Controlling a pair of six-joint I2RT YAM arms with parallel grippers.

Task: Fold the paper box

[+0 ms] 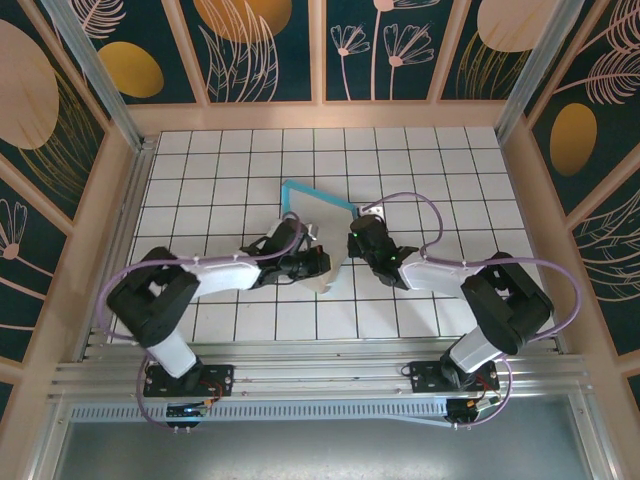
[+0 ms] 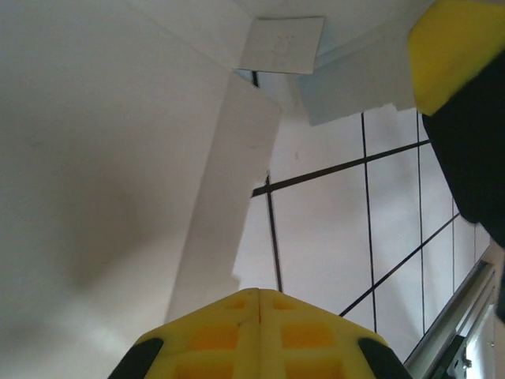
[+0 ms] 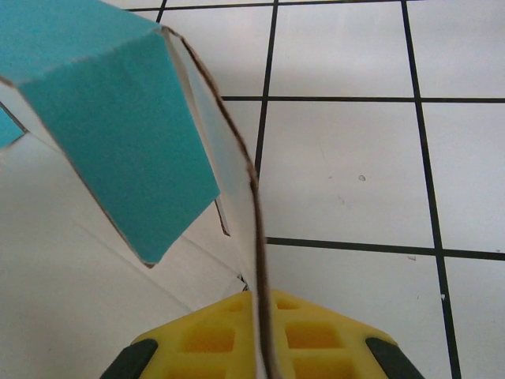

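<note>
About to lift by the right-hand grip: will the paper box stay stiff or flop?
Probably floppy: the wall of the paper box looks thin and bows where the right jaws pinch it. It will likely hinge at its creases rather than rise as one piece, as the turquoise flap is folded over. It looks light, so it may slide on the tiled table.

Table: white tiles [image 1: 200, 180] with thin dark grid lines, walled in on three sides.
Walls: dark teal panels [image 1: 270, 55] printed with gold ovals and pale pink leaf and flower outlines.
Frame: pink-beige battens [image 1: 318, 50] between the panels and along the table's rim.
Posts: aluminium profiles [image 1: 95, 75] slanting up from the far corners.
Near edge: aluminium rails [image 1: 320, 380] across the front, with a slotted grey strip [image 1: 330, 411] below.
Light: even and soft, with faint shadows on the tiles.
</note>
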